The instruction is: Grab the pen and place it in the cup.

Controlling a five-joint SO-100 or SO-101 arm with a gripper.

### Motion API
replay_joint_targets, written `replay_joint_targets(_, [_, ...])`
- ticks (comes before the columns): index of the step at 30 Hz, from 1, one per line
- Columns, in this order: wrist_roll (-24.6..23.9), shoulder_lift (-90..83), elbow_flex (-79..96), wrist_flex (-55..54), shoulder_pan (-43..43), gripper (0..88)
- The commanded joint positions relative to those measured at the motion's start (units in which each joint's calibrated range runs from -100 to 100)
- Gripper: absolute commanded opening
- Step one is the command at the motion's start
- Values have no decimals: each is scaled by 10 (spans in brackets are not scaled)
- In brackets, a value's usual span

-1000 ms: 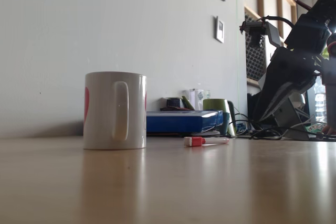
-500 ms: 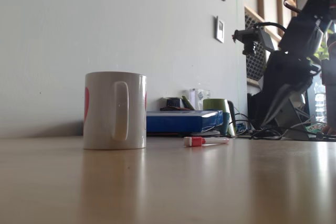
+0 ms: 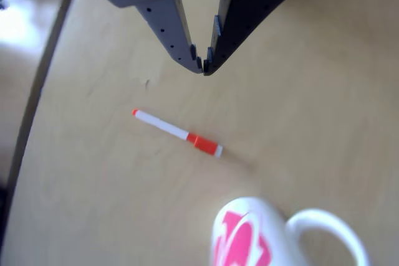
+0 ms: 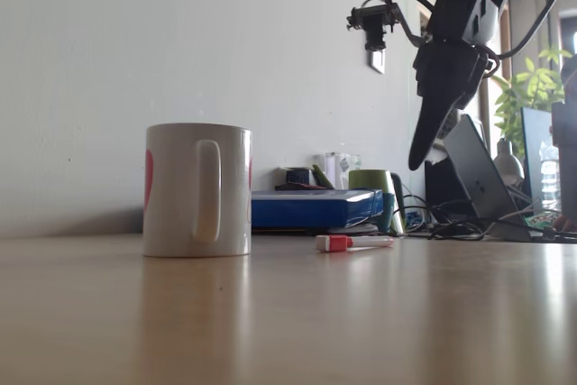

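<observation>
The pen [image 3: 177,132] lies flat on the wooden surface [image 3: 324,91], free of any grip. In the other view its small red end points to the upper left and its red-orange cap to the lower right, toward the cup [image 3: 249,241], which stands near it at the bottom edge with its pink swirl showing and its handle to the right. The claw [image 3: 203,66] hangs above the pen, clear of it, with its two fingertips almost touching and nothing between them. In the fixed view the cup [image 4: 196,189] stands upright at the left, handle facing the camera; the pen [image 4: 353,242] lies to its right, apart from it. The claw [image 4: 416,161] points down, high above the surface, right of the pen.
</observation>
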Motion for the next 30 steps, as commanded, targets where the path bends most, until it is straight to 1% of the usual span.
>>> replay_joint_targets(1, [61, 19, -34, 5, 10, 18])
replay_joint_targets(3, [99, 26, -35, 5, 16, 21])
replay_joint_targets(5, [133, 34, -38, 5, 25, 50])
replay_joint_targets(9, [172, 66, -73, 4, 64, 160])
replay_joint_targets(11, [182, 90, -97, 5, 82, 186])
replay_joint_targets(14, [192, 127, -130, 6, 102, 188])
replay_joint_targets(17, [208, 168, -172, 47, 116, 188])
replay_joint_targets(23, [224, 236, -236, 115, 109, 189])
replay_joint_targets(30, [228, 276, -255, 110, 75, 243])
